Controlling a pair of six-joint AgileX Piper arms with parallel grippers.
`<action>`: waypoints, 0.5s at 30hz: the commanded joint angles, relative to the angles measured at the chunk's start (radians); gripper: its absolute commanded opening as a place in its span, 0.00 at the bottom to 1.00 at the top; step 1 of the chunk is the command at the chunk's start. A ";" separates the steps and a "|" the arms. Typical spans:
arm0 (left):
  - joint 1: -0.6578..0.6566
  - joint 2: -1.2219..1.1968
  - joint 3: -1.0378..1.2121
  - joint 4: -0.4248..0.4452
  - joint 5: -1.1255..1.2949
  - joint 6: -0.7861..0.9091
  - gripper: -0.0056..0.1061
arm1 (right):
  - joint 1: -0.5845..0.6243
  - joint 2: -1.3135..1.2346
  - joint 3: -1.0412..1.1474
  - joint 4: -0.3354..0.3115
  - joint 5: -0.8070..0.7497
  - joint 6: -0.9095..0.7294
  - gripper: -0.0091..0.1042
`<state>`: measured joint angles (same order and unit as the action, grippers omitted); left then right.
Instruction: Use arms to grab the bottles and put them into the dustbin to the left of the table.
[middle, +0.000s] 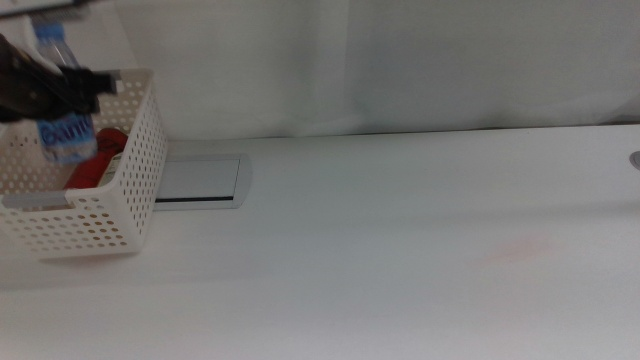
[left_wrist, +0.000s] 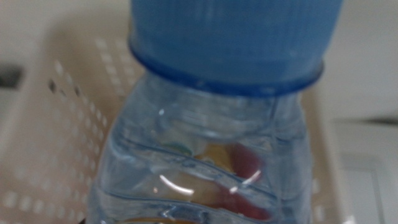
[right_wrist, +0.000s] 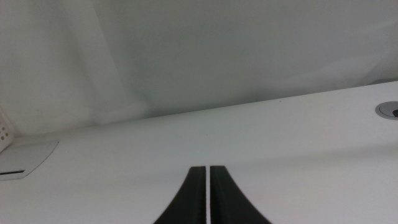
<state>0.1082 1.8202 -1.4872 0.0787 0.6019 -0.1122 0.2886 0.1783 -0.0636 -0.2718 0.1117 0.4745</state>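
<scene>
My left gripper (middle: 70, 88) reaches in from the upper left and is shut on the small blue-capped water bottle (middle: 68, 135), holding it upright over the white perforated dustbin (middle: 100, 215). The bottle's lower end sits inside the dustbin's rim. A red can (middle: 100, 160) lies in the dustbin beside it. In the left wrist view the bottle (left_wrist: 211, 155) fills the picture and hides the jaws, with the dustbin wall (left_wrist: 56, 124) behind it. My right gripper (right_wrist: 208, 171) is shut on nothing, high over the bare table (right_wrist: 280, 137), and is out of the middle view.
A grey inset panel (middle: 200, 182) lies in the white table (middle: 400, 260) just right of the dustbin. A small round grommet (middle: 635, 158) sits at the table's far right edge. A white curtain hangs behind the table.
</scene>
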 joint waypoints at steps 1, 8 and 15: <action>0.001 0.041 -0.015 -0.007 -0.042 -0.005 0.02 | -0.008 -0.005 0.005 -0.005 -0.014 -0.003 0.06; 0.001 0.126 -0.015 -0.007 -0.044 0.007 0.02 | -0.008 -0.005 0.005 -0.005 -0.014 -0.003 0.06; 0.001 0.130 -0.015 -0.007 -0.063 -0.011 0.02 | -0.008 -0.005 0.005 -0.005 -0.014 -0.003 0.06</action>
<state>0.1096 1.9513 -1.4929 0.0871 0.5717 -0.1042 0.2886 0.1783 -0.0636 -0.2718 0.1079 0.4745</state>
